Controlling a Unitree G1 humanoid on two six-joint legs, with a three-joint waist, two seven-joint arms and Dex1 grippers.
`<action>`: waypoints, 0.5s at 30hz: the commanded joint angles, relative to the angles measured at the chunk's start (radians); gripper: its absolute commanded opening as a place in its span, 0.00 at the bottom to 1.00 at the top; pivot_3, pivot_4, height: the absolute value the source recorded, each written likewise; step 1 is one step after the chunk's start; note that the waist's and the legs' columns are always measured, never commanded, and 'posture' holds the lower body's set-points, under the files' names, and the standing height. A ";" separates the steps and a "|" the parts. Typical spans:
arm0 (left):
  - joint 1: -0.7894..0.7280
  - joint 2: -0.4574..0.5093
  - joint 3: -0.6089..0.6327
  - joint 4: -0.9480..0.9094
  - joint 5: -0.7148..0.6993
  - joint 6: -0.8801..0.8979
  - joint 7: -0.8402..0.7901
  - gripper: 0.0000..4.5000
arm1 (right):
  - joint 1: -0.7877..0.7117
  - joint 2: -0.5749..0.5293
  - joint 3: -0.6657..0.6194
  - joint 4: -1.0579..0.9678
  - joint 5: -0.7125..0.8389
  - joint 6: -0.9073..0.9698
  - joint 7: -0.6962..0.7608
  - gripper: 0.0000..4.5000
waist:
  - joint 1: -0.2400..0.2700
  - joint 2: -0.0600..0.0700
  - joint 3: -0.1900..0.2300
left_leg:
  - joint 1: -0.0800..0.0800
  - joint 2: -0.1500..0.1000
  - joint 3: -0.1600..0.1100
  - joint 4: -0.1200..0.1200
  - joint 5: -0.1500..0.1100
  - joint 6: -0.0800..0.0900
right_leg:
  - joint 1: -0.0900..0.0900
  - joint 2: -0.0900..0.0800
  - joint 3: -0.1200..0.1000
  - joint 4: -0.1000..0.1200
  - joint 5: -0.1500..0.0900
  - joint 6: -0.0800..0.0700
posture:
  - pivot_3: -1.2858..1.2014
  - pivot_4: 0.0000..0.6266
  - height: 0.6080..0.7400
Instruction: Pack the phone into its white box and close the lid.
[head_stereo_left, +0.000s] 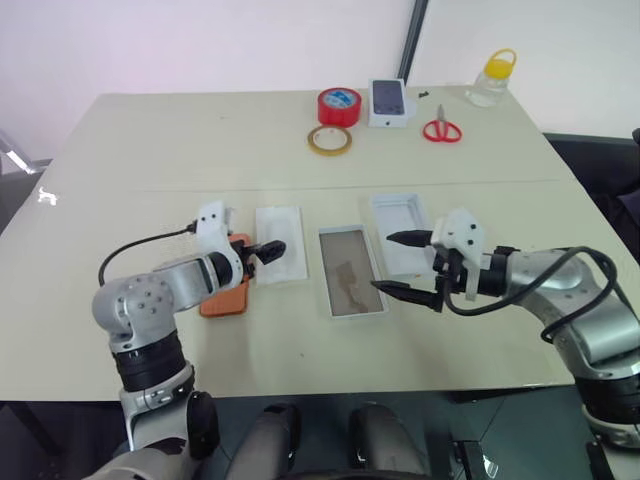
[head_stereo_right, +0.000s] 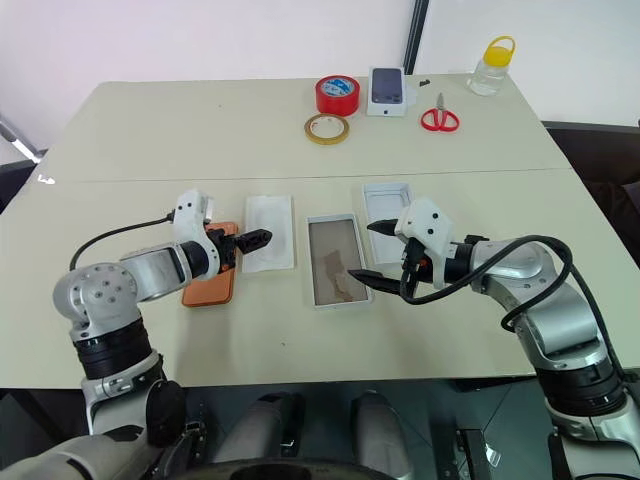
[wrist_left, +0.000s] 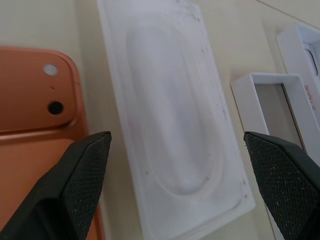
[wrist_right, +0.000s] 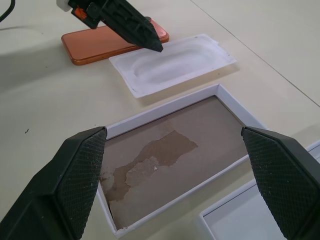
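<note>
We see two claws, both spread wide and holding nothing. The left claw (head_stereo_left: 268, 252) hovers over the boundary between the phone (head_stereo_left: 226, 296) and the white insert (head_stereo_left: 279, 244), its fingers (wrist_left: 75, 185) apart with no contact that we can make out. The right claw (head_stereo_left: 408, 264) hangs over the right edge of the white box (head_stereo_left: 351, 271), one finger above the other – again gripping nothing.

Four flat pieces lie in a row across the near half of the table (head_stereo_left: 150, 140). Farthest left is the one phone, orange-copper, lying with its camera bump up and partly hidden under the left wrist. Just to its right lies the one white insert with an oval hollow. Next comes the one white box, open, its brownish floor patchy and bare. Right of that, set slightly farther back, is the one lid (head_stereo_left: 400, 232), lying open side up, partly behind the right claw.

At the far edge of the table we count two rolls of tape – a red one (head_stereo_left: 339, 105) and a flatter yellowish one (head_stereo_left: 329, 139) just in front of it. Beside them sits one small white box with a dark phone picture (head_stereo_left: 388, 102), then one pair of red-handled scissors (head_stereo_left: 441, 127), and one clear jar with a yellow lid (head_stereo_left: 493, 78) at the far right corner.
</note>
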 joint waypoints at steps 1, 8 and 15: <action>-0.014 -0.014 0.034 -0.033 0.016 0.045 0.000 0.99 | -0.009 0.014 0.002 -0.017 0.004 -0.023 -0.003 1.00 | -0.001 0.000 0.000 | 0.000 0.000 0.000 0.000 0.000 0.000 | 0.000 0.000 0.000 0.000 0.000 0.000 | 0.52 0.24 1.00; -0.014 -0.040 0.088 -0.015 0.059 0.064 0.010 0.83 | -0.013 0.025 0.015 -0.016 -0.002 -0.034 -0.005 1.00 | -0.002 0.000 0.000 | 0.000 0.000 0.000 0.000 0.000 0.000 | 0.000 0.000 0.000 0.000 0.000 0.000 | 0.52 0.24 1.00; -0.020 -0.061 0.122 -0.004 0.090 0.064 0.007 0.13 | -0.010 0.037 0.020 -0.020 -0.008 -0.040 -0.009 1.00 | 0.002 0.000 0.000 | 0.000 0.000 0.000 0.000 0.000 0.000 | 0.000 0.000 0.000 0.000 0.000 0.000 | 0.52 0.24 1.00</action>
